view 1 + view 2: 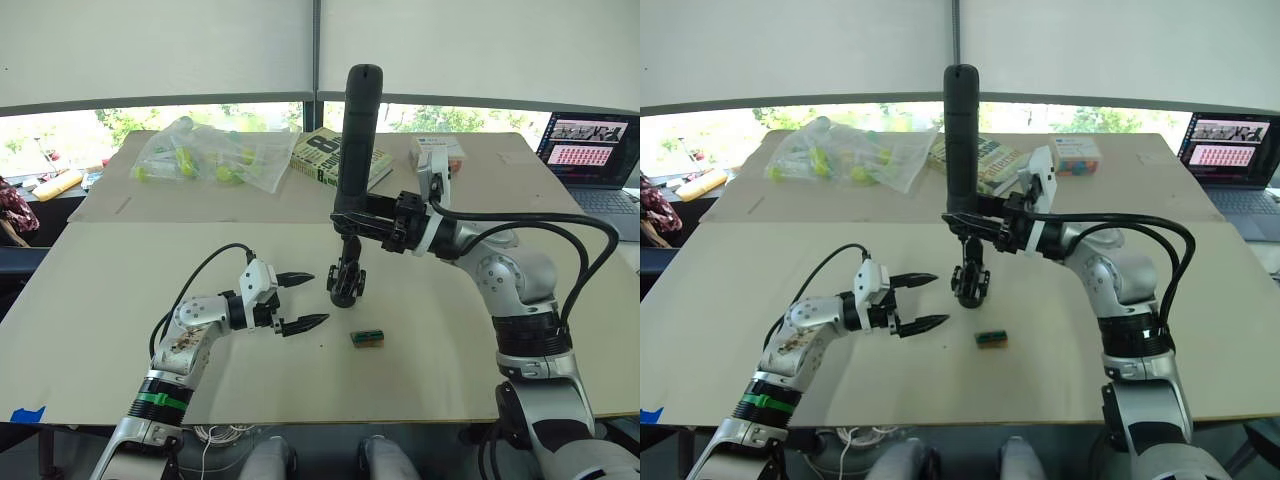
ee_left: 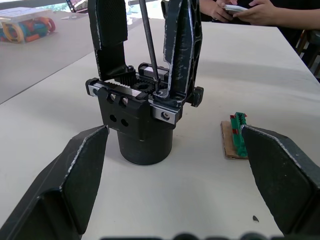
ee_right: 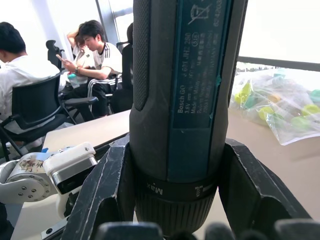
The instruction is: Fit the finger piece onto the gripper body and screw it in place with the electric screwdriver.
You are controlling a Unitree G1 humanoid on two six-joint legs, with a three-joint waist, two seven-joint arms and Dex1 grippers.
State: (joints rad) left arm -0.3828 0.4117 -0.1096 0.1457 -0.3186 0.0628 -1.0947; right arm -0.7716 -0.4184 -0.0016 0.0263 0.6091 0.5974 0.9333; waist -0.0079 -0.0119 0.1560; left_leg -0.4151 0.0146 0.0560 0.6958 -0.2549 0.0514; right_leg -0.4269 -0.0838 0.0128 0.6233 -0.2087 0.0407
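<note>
1. The right gripper is clenched around the lower end of the electric screwdriver and holds it upright, rounded end up, directly above the gripper body.
2. The thin metal bit comes down between the two upright fingers of the gripper body, and its tip seems to sit on a screw on the top plate, just beside the finger piece. This piece appears already fitted and standing up; I cannot tell whether it sits fully flat on its base.
3. The left gripper is released, with its fingers spread wide. It hovers near the gripper body on the side of the robot's left arm and touches nothing.
4. A small green-and-brown block lies on the table near the gripper body, toward the robot. It is not part of this step.
5. I judge the step in hand to be driving the screw. To do it well, keep the electric screwdriver in one line with the screw and press straight down, because a tilted bit could slip off the head.
6. The gripper body stands free on its round base, so it may turn or tip under torque. It would be wise to close the left gripper around the round base first.
</note>
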